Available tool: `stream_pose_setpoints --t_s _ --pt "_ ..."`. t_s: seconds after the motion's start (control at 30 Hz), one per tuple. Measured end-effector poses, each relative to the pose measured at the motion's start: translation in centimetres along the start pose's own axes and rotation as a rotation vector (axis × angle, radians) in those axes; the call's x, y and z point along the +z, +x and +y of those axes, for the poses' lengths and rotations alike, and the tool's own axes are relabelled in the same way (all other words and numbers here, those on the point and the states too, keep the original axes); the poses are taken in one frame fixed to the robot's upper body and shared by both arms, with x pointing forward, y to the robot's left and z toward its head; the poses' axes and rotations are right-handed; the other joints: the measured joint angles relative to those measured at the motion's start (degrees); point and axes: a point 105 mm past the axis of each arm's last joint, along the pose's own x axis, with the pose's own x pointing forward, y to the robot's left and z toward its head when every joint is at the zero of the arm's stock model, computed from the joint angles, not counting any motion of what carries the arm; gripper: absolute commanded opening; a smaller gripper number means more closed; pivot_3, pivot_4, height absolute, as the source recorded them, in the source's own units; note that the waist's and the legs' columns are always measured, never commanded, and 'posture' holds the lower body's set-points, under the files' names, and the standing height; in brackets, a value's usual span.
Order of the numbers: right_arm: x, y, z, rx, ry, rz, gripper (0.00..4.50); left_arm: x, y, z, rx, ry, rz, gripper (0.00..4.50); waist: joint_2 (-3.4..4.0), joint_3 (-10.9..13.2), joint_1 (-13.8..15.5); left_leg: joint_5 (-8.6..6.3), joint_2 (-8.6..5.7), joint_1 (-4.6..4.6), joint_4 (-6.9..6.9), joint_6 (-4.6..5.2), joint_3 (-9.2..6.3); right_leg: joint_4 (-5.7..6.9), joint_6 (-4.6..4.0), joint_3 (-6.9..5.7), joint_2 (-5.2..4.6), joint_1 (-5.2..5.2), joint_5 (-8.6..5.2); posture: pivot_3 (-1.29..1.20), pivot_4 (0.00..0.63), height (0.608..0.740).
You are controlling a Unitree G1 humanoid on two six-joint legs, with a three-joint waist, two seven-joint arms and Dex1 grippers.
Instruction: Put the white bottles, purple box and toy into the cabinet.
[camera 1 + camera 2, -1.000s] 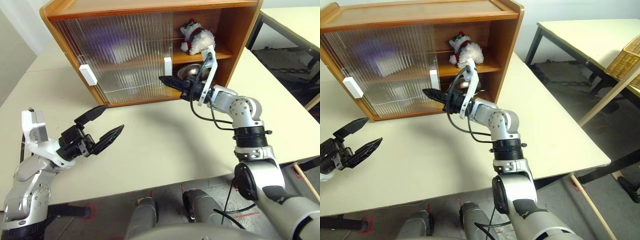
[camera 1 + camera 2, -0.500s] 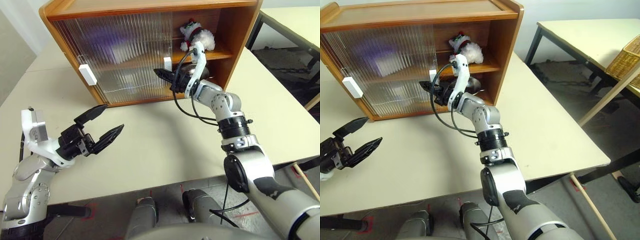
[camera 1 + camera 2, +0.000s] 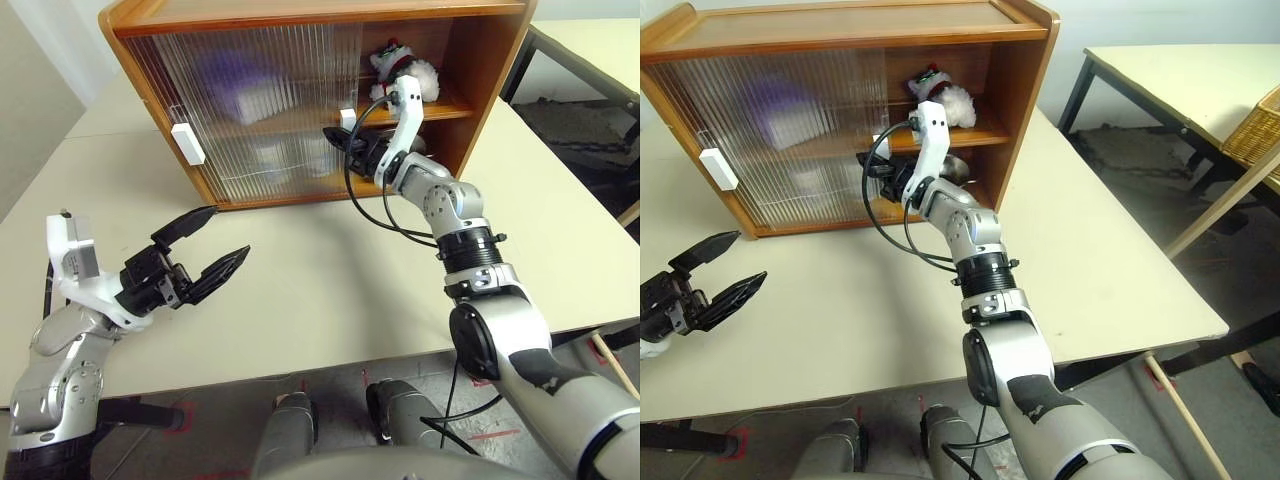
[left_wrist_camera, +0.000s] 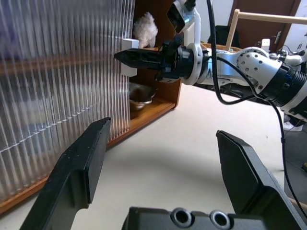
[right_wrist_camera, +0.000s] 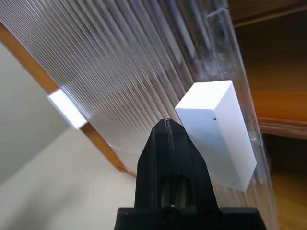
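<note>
Right gripper (image 5: pixel 168 125), black fingers pressed together on nothing, points at a white block handle (image 5: pixel 218 129) on the ribbed translucent door (image 3: pixel 270 90) of the wooden cabinet (image 3: pixel 480 60); I see two such handles. Beyond it the plush toy (image 3: pixel 405 72) sits on the shelf above a metal dish (image 4: pixel 141 93), purple box (image 3: pixel 235 80) blurred behind the door. Left gripper (image 3: pixel 200 250) hangs spread wide, well apart from everything.

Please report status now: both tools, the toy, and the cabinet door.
Left tool open, empty. Right tool shut, tip beside white door handle. Toy on upper shelf of cabinet. Nothing blocking.
</note>
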Motion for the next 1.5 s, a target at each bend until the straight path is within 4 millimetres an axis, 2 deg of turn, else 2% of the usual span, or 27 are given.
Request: stream_pose_setpoints --t_s 0.5,0.87,1.0,1.23,1.4,1.5 --pt "1.2 -2.4 -2.6 -0.104 -0.067 -0.033 0.02 -0.3 0.7 0.0 -0.022 -0.014 -0.009 4.5 -0.02 0.0 0.1 0.0 0.0 -0.01 0.02 -0.01 0.0 -0.01 0.02 0.0 0.0 0.02 0.11 -0.16 0.083 0.74" --pt "2.5 -6.2 -6.9 -0.246 -0.137 -0.068 0.02 -0.5 0.8 0.1 -0.027 -0.021 -0.012 4.5 -0.07 0.0 0.0 0.0 -0.02 0.05 0.04 -0.01 0.0 -0.04 0.35 0.02 -0.03 0.12 0.07 -0.19 0.079 0.74" --pt "2.2 -7.0 -7.8 -0.282 -0.132 -0.063 0.02 -0.3 1.0 0.2 -0.036 -0.011 -0.017 4.5 -0.07 0.0 -0.5 0.02 -0.02 0.07 -0.04 0.02 0.0 -0.05 0.36 0.01 -0.01 0.1 0.1 -0.2 0.075 0.74" --pt "3.0 -8.5 -9.5 -0.34 -0.162 -0.075 0.02 -0.4 1.1 0.4 -0.043 -0.014 -0.015 4.5 -0.07 0.0 -1.2 0.04 -0.02 0.07 0.04 0.06 0.02 -0.15 0.38 0.07 -0.02 0.19 0.13 -0.21 0.072 0.74" --pt "4.0 -10.7 -11.8 -0.426 -0.194 -0.08 0.02 -0.4 1.0 0.4 -0.054 -0.011 -0.011 4.5 -0.07 0.0 -1.4 0.04 -0.04 0.07 0.06 0.07 0.03 -0.18 0.47 0.09 -0.04 0.23 0.12 -0.22 0.073 0.74" --pt "4.0 -10.8 -11.8 -0.42 -0.196 -0.076 0.02 -0.4 1.0 0.4 -0.061 -0.01 -0.009 4.5 -0.07 0.0 -1.7 0.06 -0.03 0.09 -0.01 0.1 0.02 -0.17 0.85 0.08 -0.03 0.23 -0.1 -0.22 0.073 0.74"
